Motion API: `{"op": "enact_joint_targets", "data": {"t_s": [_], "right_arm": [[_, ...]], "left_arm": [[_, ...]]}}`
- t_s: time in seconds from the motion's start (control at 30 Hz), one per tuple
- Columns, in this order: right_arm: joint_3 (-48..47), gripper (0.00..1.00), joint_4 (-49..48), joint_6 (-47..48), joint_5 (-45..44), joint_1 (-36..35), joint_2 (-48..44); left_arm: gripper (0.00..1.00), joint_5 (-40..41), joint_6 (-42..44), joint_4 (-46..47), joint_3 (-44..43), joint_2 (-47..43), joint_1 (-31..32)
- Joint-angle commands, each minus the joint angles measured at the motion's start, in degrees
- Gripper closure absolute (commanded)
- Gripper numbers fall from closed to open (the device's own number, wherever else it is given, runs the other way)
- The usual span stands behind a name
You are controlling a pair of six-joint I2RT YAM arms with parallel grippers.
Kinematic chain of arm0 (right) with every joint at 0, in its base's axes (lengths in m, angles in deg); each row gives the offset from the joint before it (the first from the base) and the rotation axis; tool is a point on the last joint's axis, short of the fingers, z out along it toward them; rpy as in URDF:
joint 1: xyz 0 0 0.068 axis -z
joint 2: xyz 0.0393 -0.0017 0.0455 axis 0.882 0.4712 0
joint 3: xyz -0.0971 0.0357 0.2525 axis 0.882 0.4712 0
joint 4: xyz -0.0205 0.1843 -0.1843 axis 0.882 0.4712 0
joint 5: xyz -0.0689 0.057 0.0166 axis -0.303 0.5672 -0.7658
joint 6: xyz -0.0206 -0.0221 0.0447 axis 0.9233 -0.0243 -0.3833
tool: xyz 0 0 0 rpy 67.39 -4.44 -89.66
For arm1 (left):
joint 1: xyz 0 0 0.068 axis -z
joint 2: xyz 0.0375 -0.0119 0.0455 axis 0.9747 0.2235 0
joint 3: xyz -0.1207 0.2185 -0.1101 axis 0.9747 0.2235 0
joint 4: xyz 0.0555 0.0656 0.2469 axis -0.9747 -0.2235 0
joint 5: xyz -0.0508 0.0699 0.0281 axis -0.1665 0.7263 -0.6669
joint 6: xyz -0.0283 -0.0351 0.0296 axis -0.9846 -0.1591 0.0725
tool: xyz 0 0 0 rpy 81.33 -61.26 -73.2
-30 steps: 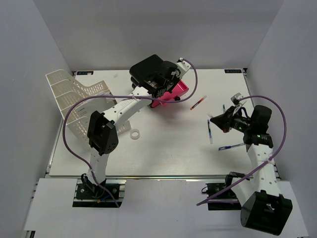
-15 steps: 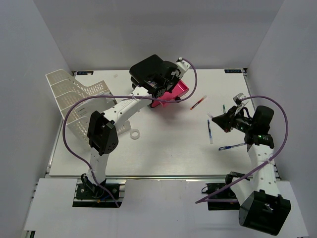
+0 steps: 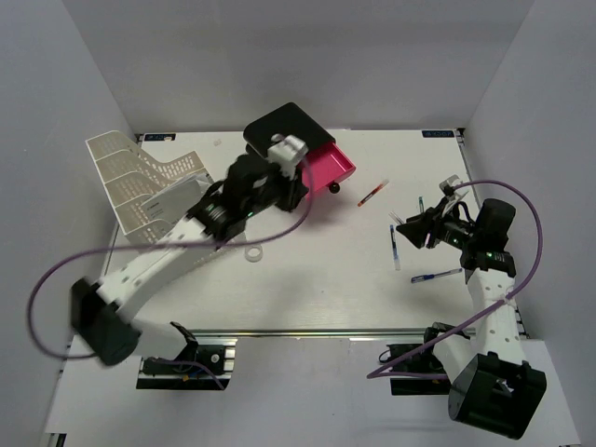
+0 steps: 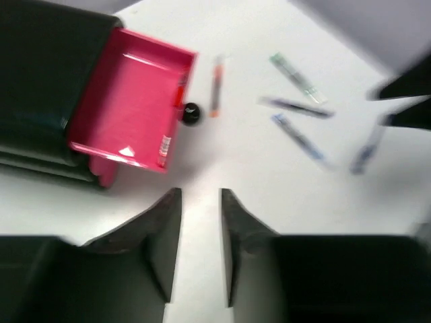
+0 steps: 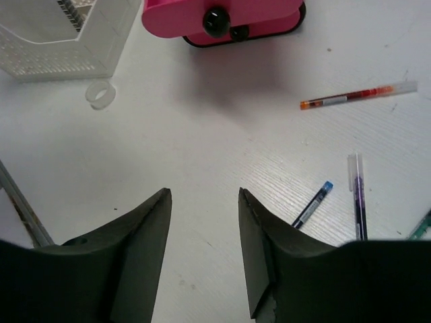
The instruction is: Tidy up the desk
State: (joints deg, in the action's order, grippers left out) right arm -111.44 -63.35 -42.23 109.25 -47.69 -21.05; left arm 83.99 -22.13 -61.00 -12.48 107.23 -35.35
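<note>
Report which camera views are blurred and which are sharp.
Left wrist: blurred throughout, the pens smeared and the pink drawer soft. Right wrist: sharp, the red pen crisp, a soft shadow below the drawer front. Top: evenly lit and mostly sharp, only the left arm slightly smeared.

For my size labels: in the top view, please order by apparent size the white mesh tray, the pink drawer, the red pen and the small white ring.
1. white mesh tray
2. pink drawer
3. red pen and white ring: not ranked; the pen is longer, the ring wider.
</note>
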Motion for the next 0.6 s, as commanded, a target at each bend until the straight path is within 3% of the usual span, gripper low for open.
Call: {"op": "enact_joint_targets", "data": {"t_s": [0.0,0.13,0.3,0.47,0.57], "right_arm": [[-1.6,0.48,1.3,2.9,-5.4,0.3,0.6],[-2.8,0.46,2.7,5.3,-10.3,-0.3,1.8],[-13.0,0.51,15.9,11.0,-23.6,-1.8,8.2],[-18.0,0.54,20.4,14.0,-31.1,-2.0,9.8],[-19.8,0.56,25.6,19.8,-30.5,-2.1,12.5]], "left_arm": [[0.56,-9.3,-8.0,10.8,15.8,-14.9,0.0],[0.32,-11.2,-8.3,13.1,25.4,-21.7,0.0],[0.15,-13.4,-6.0,13.9,28.0,-21.5,0.0],[0.13,-12.2,-2.4,12.1,29.3,-21.9,0.0],[0.21,-10.4,-1.3,10.3,29.4,-23.6,0.0]]}}
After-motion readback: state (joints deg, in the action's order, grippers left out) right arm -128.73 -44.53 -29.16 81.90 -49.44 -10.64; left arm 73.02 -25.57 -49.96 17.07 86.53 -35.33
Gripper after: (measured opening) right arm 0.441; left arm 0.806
